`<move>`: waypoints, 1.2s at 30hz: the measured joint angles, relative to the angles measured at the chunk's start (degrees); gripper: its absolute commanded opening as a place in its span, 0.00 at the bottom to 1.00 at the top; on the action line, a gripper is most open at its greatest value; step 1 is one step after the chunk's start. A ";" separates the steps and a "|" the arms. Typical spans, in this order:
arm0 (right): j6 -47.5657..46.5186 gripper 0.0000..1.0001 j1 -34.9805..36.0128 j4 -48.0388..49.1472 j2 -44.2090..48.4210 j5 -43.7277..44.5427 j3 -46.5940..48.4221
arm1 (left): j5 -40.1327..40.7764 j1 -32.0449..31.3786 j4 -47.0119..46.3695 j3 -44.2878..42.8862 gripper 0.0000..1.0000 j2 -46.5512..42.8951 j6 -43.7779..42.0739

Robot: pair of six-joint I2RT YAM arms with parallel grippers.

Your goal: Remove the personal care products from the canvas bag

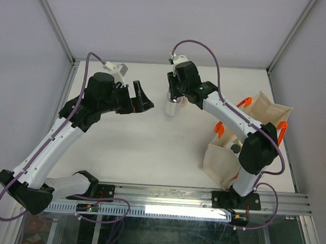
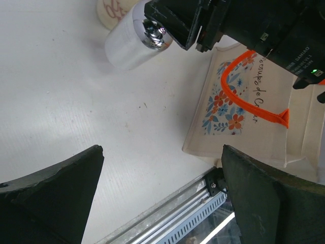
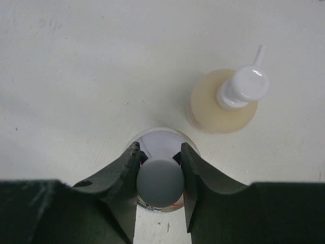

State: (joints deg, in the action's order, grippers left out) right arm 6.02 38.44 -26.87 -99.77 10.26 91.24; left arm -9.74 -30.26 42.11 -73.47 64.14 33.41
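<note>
Surface: white matte table (image 1: 122, 147) with faint specks, inside a pale grey-walled enclosure; a ribbed metal rail (image 1: 175, 196) runs along the near edge.
Arms: two, white and black, each trailing a purple cable.
Bottles in view: two, near each other but apart, both outside the bag.
Bottle one: small frosted cylindrical silver-capped bottle (image 3: 161, 145) with a shiny chrome shoulder and a round grey knob on top; it is upright near the table's middle, left of the bag. Whether its base touches the table cannot be told.
Bottle two: cream round pump bottle (image 3: 213, 109) with a glossy white pump head, seen from above; in the left wrist view only its lower edge shows, cut off by the frame.
Right gripper (image 3: 159, 152): one, its black fingers clamped on the silver-capped bottle's knob from both sides.
Left gripper (image 1: 142, 97): one, holding nothing, its two black wedge-shaped fingers (image 2: 56, 193) spread wide above bare table, left of the held bottle.
Bag: one beige canvas bag (image 1: 266, 113), soft and slumped, at the table's right side, partly covered by the right arm.
Handles: bright orange loop handles (image 2: 251, 104), seen only in pieces from above.
Print: blue-and-orange floral print (image 2: 223, 109) with script lettering only partly readable.
Inside the bag: a dark round shape (image 1: 236, 149), too unclear to name.
</note>
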 measured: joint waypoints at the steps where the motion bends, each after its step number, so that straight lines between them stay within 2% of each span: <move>1: -0.24 0.00 0.09 1.46 -0.98 -0.31 0.02 | 0.55 0.00 0.26 -0.07 0.99 0.00 -0.02; 11: -3.61 0.00 0.20 7.89 -7.87 -1.09 0.09 | 3.54 0.00 3.34 -4.04 0.99 0.87 -1.70; 28: -7.30 0.00 0.17 15.80 -8.15 -1.60 -5.25 | 4.15 0.00 3.39 -5.05 0.99 4.20 -3.04; 29: -7.39 0.24 0.17 15.93 -8.15 -1.57 -5.27 | 4.15 0.00 3.39 -5.05 0.99 4.20 -3.02; 30: -7.43 0.53 0.20 15.89 -8.15 -1.60 -5.29 | 4.15 0.00 3.39 -5.05 0.99 4.20 -3.04; 34: -6.60 0.89 0.20 15.93 -8.07 0.07 -5.01 | 3.98 0.00 3.39 -5.07 0.99 4.17 -3.04; 36: -5.92 0.99 0.20 16.04 -7.80 0.55 -4.68 | 3.67 0.00 3.37 -5.16 0.99 4.11 -3.04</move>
State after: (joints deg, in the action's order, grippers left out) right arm 0.10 38.63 -10.83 -107.57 10.81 86.56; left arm -6.07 -30.26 45.47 -78.63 68.25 30.37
